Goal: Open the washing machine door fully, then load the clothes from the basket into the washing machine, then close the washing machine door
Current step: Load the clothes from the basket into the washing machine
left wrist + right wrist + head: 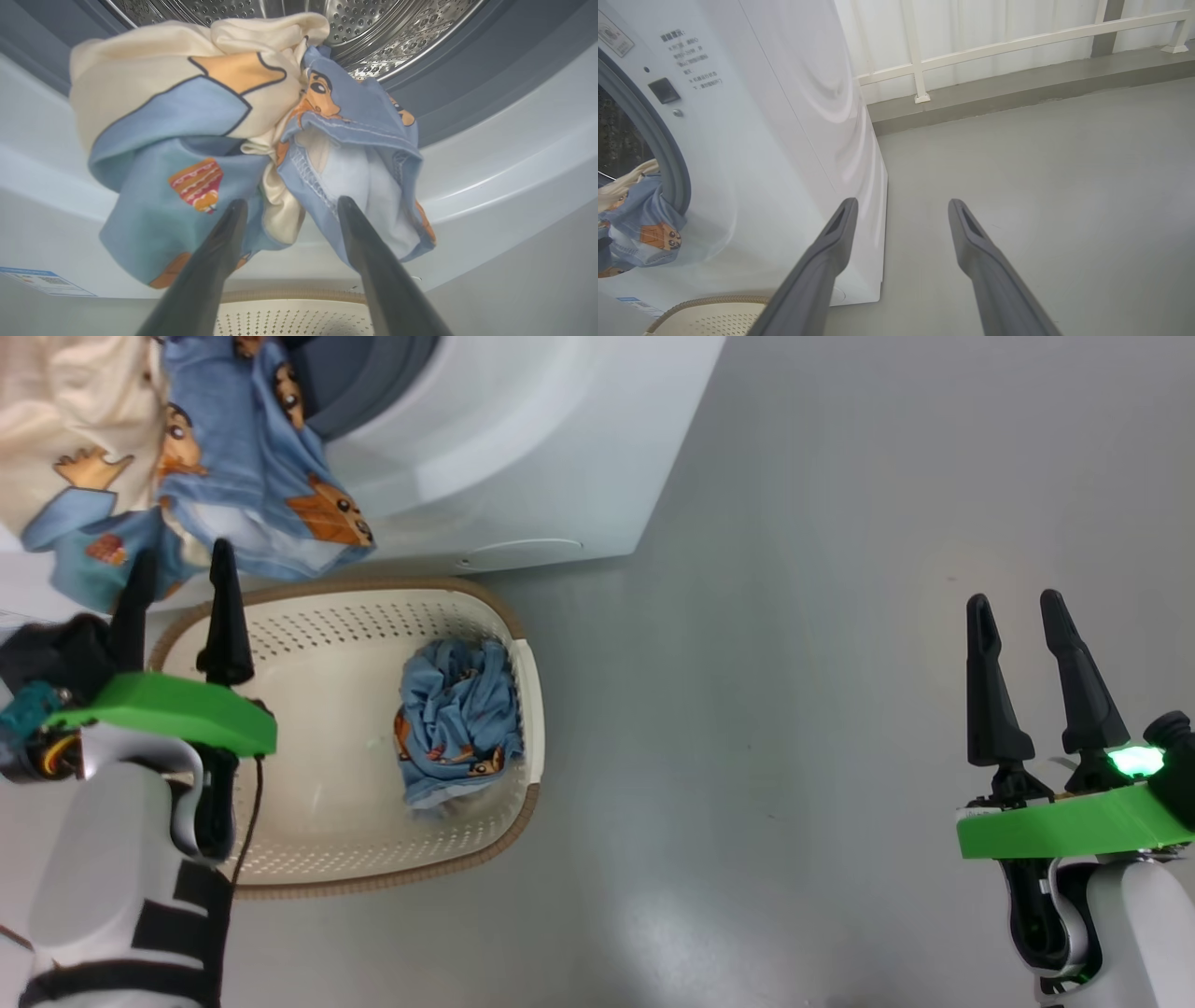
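One of the clothes, a light blue and cream garment (243, 476), hangs out of the washing machine (523, 457) mouth and down over its white front. In the left wrist view the same garment (187, 140) droops from the steel drum (373, 28). My left gripper (184, 555) is open just below it, its fingertips (238, 210) at the hanging hem and gripping nothing. A second blue garment (457, 719) lies crumpled in the cream basket (317, 616) on the floor before the machine. My right gripper (1015, 599) stands open over bare floor, far to the right. The washing machine door is out of view.
Grey floor (794, 709) spreads to the right of the washer and basket. In the right wrist view a white railing (1017, 42) on a low kerb runs behind the machine's side panel (784, 116). A blue label sticker (42, 280) sits low on the washer's front.
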